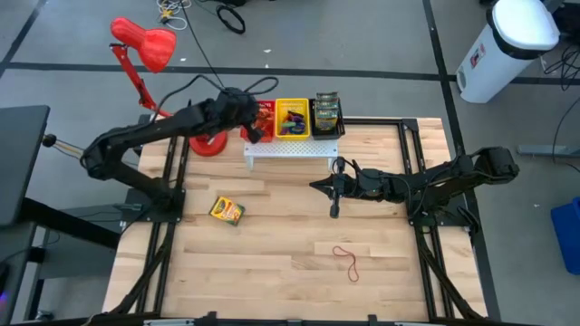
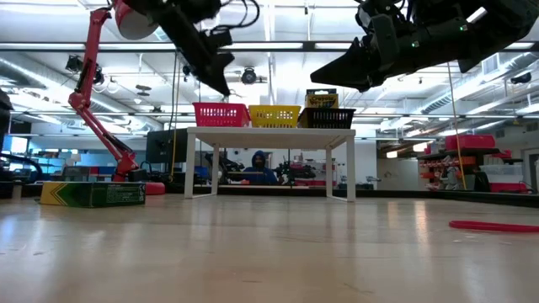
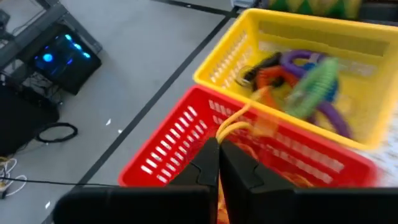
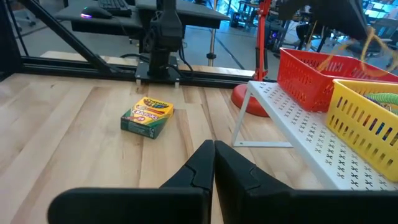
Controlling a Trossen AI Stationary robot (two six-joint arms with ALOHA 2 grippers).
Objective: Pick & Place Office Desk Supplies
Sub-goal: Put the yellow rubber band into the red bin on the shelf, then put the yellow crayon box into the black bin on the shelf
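Note:
My left gripper (image 3: 218,151) is shut on a thin yellow rubber band (image 3: 234,126) above the red basket (image 3: 186,134) on the white perforated rack (image 1: 292,148). It also shows in the high view (image 1: 255,127). My right gripper (image 4: 213,153) is shut and empty, above the table's middle in the high view (image 1: 333,192). A yellow-and-green crayon box (image 1: 227,210) lies flat on the table left of centre. A red rubber band (image 1: 347,261) lies on the table toward the near edge. My left gripper pinches the yellow rubber band between its two fingertips, at one end of the loop (image 3: 221,135). The rest of the loop sticks out slack past the fingertips, over the red basket and clear of it. In the right wrist view the band (image 4: 374,42) dangles by the gripper.
A yellow basket (image 1: 292,118) holds several coloured bands. A black basket (image 1: 326,115) holds a crayon box. Both stand on the rack beside the red basket. A red desk lamp (image 1: 145,45) has its base (image 1: 207,143) at the rack's left end.

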